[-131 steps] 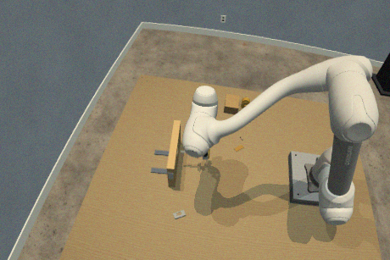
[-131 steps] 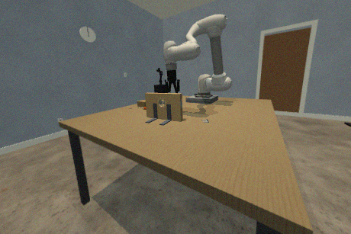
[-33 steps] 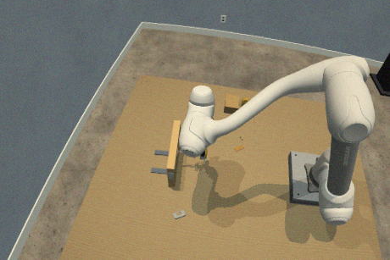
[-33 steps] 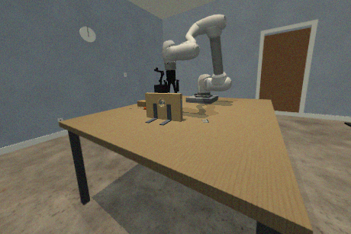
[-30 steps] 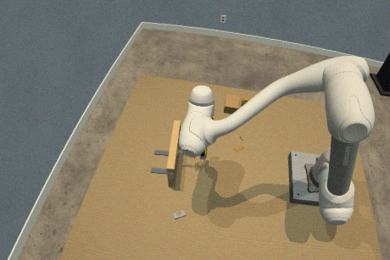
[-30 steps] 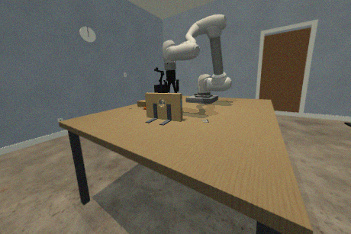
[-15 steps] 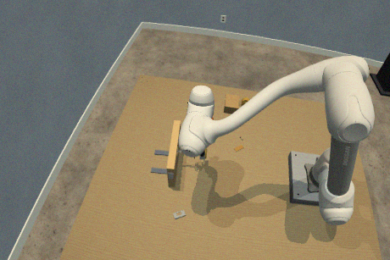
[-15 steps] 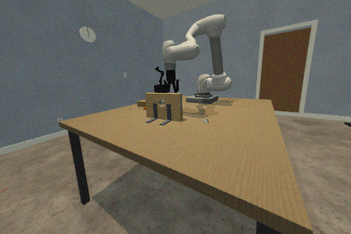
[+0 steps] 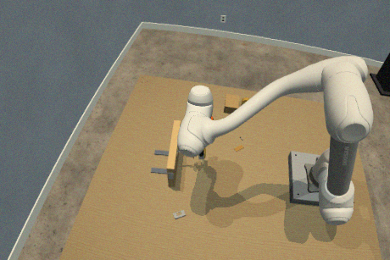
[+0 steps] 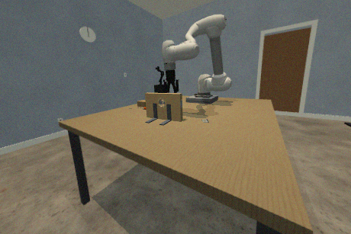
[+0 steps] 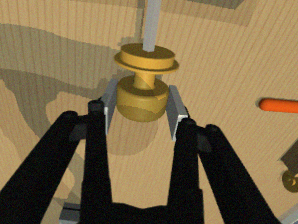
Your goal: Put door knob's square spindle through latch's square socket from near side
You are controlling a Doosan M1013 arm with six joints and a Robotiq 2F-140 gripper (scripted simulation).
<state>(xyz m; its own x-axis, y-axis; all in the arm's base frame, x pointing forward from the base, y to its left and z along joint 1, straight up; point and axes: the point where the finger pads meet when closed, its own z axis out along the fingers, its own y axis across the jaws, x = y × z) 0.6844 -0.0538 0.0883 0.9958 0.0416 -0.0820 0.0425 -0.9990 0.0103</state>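
Snugly, brass knob [image 11: 142, 104] between pads [image 11: 175, 107].

The brass knob [image 11: 142, 102], grey spindle exposed, is off the upright wood [image 9: 173, 146] [image 10: 174, 107], toward the robot; round latch [image 10: 162, 102].

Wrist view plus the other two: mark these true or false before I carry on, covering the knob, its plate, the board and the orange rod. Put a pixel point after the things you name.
1. The door knob [image 11: 142, 102] is held between the fingers [image 10: 177, 85]. True.
2. The round plate [image 11: 146, 62] rests flat against the wood. False: bare spindle [image 11: 151, 25] shows beyond it.
3. The wooden board [image 9: 173, 146] [image 10: 175, 104] stands upright. True.
4. In the wrist view, the orange rod [image 11: 281, 105] is left of the knob. False: it is right.
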